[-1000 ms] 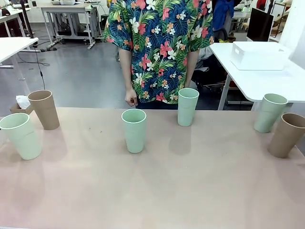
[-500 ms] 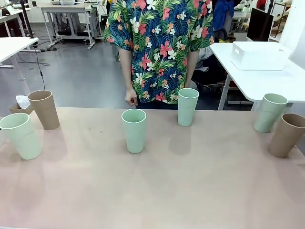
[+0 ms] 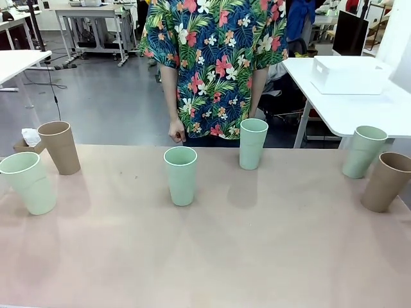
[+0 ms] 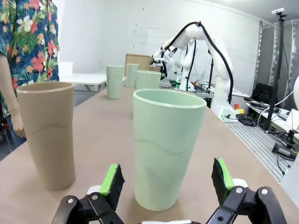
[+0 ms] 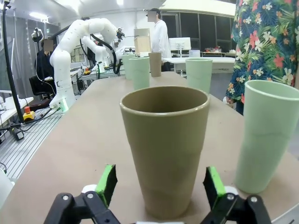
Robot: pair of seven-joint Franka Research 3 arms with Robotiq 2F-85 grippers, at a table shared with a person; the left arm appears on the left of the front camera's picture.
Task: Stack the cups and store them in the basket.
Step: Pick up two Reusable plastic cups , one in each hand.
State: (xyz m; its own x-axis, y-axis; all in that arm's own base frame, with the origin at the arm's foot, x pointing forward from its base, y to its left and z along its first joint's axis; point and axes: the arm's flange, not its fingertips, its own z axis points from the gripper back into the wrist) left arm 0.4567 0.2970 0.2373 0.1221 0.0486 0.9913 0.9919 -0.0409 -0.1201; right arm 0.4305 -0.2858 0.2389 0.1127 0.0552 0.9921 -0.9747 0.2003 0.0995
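Six cups stand upright and apart on the tan table. From left to right they are a mint cup [image 3: 27, 183], a tan cup [image 3: 59, 147], mint cups [image 3: 181, 175] [image 3: 252, 143] [image 3: 363, 151] and a tan cup [image 3: 385, 181]. My left gripper [image 4: 167, 179] is open, and the leftmost mint cup [image 4: 168, 149] stands just ahead, framed by its green pads, with the tan cup [image 4: 47, 133] beside it. My right gripper [image 5: 160, 183] is open around the line to the right tan cup [image 5: 166, 149], and a mint cup [image 5: 268, 135] stands next to that. The white basket [image 3: 350, 75] sits on a separate white table at the back right.
A person in a flowered shirt [image 3: 215, 64] stands at the far edge of the table, one hand [image 3: 176, 133] hanging near it. The near half of the table [image 3: 212, 256] is bare. White tables and other robot arms stand farther off.
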